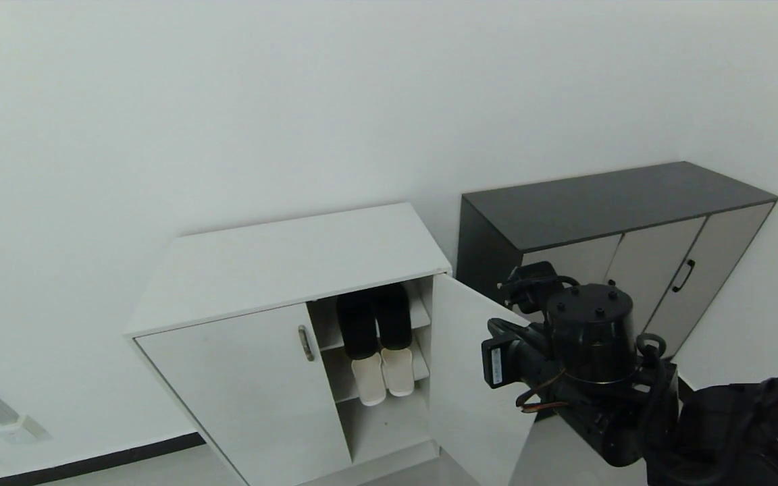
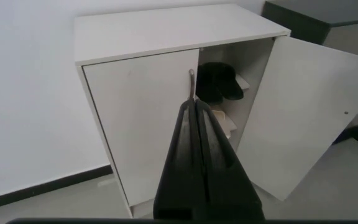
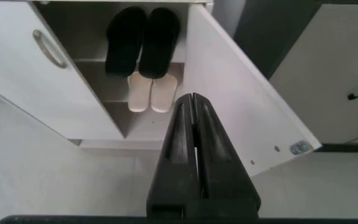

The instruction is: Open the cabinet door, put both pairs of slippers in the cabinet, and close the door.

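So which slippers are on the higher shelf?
The black slippers: they sit higher in the white cabinet, right above the white slippers.

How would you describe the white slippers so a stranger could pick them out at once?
Find the white cabinet left of the dark cabinet, its right door open. Inside lie two pairs on separate shelves: the white slippers sit on the shelf below the black slippers, and are the only pale pair.
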You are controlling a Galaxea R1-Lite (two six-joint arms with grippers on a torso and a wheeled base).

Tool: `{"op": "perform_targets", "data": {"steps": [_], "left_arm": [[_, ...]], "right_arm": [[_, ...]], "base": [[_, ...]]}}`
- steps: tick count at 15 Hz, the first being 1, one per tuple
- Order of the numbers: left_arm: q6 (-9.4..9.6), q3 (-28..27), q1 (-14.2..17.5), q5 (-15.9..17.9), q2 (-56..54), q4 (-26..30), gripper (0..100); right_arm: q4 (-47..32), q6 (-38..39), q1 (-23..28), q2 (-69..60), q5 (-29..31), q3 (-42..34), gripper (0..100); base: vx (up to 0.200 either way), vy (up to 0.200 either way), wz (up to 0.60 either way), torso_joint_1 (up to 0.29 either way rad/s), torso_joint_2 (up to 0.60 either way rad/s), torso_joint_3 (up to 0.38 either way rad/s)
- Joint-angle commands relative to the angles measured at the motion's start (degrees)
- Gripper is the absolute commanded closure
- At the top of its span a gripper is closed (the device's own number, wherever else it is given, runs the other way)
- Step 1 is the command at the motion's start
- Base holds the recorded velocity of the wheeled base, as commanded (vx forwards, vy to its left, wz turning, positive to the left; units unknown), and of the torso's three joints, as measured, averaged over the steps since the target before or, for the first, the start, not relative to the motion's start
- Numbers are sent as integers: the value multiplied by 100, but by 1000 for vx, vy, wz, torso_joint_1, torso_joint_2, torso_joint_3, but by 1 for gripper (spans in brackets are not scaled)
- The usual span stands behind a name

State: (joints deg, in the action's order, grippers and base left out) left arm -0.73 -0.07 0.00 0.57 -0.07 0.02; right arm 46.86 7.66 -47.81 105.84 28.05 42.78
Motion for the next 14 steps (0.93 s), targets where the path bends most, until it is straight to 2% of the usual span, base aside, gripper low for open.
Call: {"op": "perform_targets", "data": {"steps": [1, 3, 6, 11, 14], "left_arm": [[-6, -1, 0, -5, 7, -2, 100], [-6, -1, 0, -5, 7, -2, 100], [-6, -1, 0, -5, 7, -2, 100], [-6, -1, 0, -22, 7, -2, 100], [-6, 7, 0, -13, 7, -2, 100]], "right_arm": [[7, -1, 0, 25, -1, -6, 100], [7, -1, 0, 25, -10, -24, 100], [7, -1, 0, 25, -10, -24, 100], [86, -18, 123, 156, -186, -24, 100], [139, -45, 800, 464, -634, 266, 100]], "base": [[0, 0, 0, 0, 0, 0], [0, 0, 0, 0, 0, 0], [-200, 0, 0, -1, 2, -1], [0, 0, 0, 0, 0, 0], [0, 0, 0, 0, 0, 0]]}}
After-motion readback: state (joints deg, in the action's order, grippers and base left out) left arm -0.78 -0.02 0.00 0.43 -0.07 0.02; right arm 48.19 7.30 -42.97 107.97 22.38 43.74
